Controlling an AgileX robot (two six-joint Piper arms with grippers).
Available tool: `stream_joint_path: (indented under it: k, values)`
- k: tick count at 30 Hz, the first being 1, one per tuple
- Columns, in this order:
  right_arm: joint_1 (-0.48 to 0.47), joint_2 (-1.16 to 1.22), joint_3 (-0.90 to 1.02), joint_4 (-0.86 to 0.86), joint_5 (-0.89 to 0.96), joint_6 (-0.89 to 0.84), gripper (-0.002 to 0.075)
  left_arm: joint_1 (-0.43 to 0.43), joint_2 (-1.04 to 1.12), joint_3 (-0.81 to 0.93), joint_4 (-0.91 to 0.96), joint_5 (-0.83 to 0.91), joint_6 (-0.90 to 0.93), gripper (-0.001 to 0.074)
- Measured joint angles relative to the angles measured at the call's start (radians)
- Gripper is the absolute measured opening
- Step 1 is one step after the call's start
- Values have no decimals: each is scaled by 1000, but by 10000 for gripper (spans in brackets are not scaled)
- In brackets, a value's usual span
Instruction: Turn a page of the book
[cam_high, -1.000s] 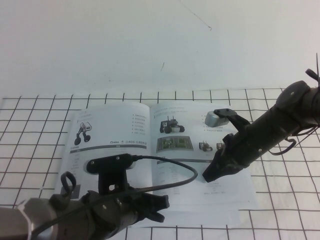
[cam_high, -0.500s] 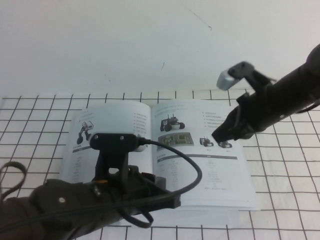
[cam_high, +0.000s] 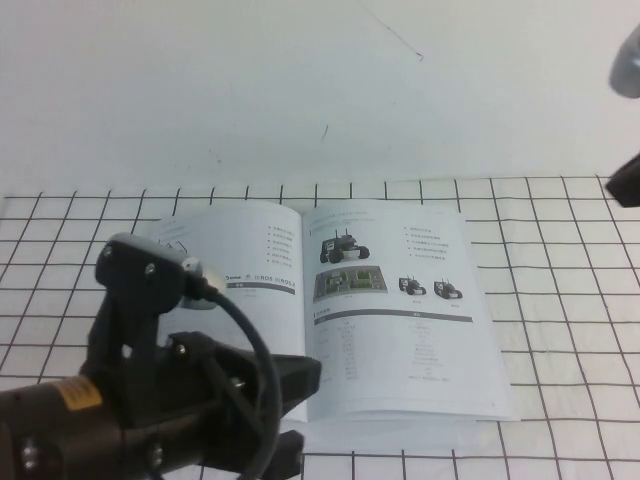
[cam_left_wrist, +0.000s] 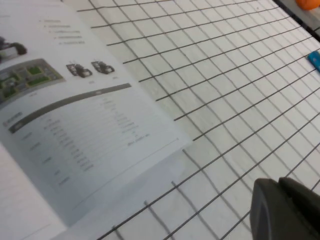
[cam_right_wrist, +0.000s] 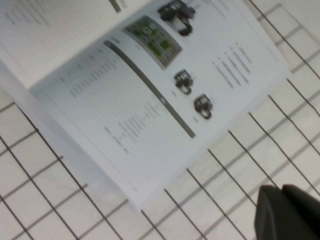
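Left arm: low at the near edge, camera mount raised, over the book's (cam_high: 330, 310) near-left corner.
Left gripper (cam_left_wrist: 285, 210): only a dark tip shows; jaw state cannot be told; touches nothing visible.
Right gripper (cam_high: 627, 180): at far right edge, well clear of book; state cannot be told.
Book: open flat on the grid mat (cam_high: 560, 300).
Page (cam_high: 225, 300): lying left of the spine.

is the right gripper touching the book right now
Apart. The high view shows the right gripper raised at the right edge, bare grid between it and the book. The left gripper hovers near the book's front edge.
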Motion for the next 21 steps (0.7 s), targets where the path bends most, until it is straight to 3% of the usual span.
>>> stream_joint_path:
  k: [9, 21]
  values:
    - [0, -287, 79, -141, 121, 144, -2, 236, -81, 2, 710, 297, -535, -2]
    - [0, -831, 589, -159, -106, 256, -2, 277, -390, 26, 1039, 46, -629, -2]
